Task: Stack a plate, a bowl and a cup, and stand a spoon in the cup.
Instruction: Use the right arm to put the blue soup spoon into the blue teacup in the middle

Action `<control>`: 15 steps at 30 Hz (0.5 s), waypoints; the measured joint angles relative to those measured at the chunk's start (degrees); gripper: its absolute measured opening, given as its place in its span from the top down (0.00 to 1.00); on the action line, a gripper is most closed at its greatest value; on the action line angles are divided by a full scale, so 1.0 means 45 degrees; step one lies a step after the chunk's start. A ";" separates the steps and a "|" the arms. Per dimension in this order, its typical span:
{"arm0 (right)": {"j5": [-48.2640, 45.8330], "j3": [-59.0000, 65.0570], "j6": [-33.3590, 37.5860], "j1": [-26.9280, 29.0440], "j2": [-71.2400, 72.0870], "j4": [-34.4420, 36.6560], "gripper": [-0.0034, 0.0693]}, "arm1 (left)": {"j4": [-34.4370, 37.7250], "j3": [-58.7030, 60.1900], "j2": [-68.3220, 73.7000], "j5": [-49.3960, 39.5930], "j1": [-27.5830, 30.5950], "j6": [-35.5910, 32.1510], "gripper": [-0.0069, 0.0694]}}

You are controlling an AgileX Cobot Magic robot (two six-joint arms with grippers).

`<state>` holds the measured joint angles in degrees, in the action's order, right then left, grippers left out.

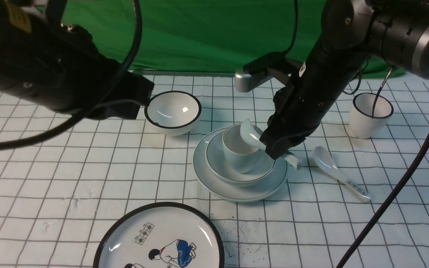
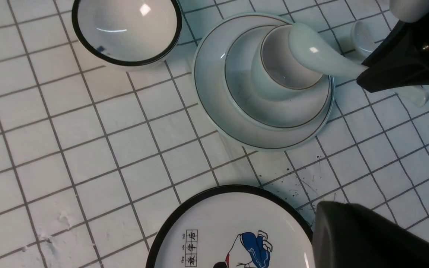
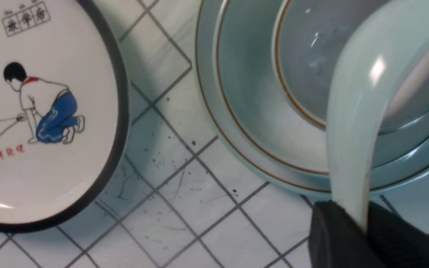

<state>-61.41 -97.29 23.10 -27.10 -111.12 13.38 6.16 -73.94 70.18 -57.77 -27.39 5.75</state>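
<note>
The pale grey-green plate (image 1: 237, 189) lies mid-table with the shallow bowl (image 1: 233, 175) on it and the short cup (image 1: 237, 154) upright in the bowl. My right gripper (image 1: 278, 148) is shut on the handle of the plain glossy spoon (image 1: 250, 134). The spoon is tilted, with its scoop over the cup's mouth at the rim. In the right wrist view the spoon (image 3: 352, 130) rises from the gripper (image 3: 363, 223) across the cup (image 3: 311, 67). My left gripper (image 2: 330, 216) is shut and holds nothing. It hangs above the table, well to the left of the stack.
A black-rimmed white bowl (image 1: 172, 111) stands behind and left of the stack. A cartoon plate (image 1: 158, 238) lies at the front edge. A taller black-rimmed cup (image 1: 371, 113) stands at the back right. A printed-handle spoon (image 1: 339, 173) lies just right of the stack.
</note>
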 joint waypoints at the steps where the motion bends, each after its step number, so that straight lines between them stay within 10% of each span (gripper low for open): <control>1: 0.0041 0.0000 0.0000 0.0000 0.0000 0.0000 0.84 | 0.0000 0.0000 0.0000 0.0003 0.0000 0.0000 0.90; 15: 0.0591 0.0000 -0.0005 0.0000 0.0000 -0.0011 0.76 | 0.0122 0.0004 -0.0012 0.0359 0.0000 0.0037 0.90</control>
<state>-58.75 -97.29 23.08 -27.10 -111.12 13.33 6.71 -73.93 70.12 -56.16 -27.39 5.92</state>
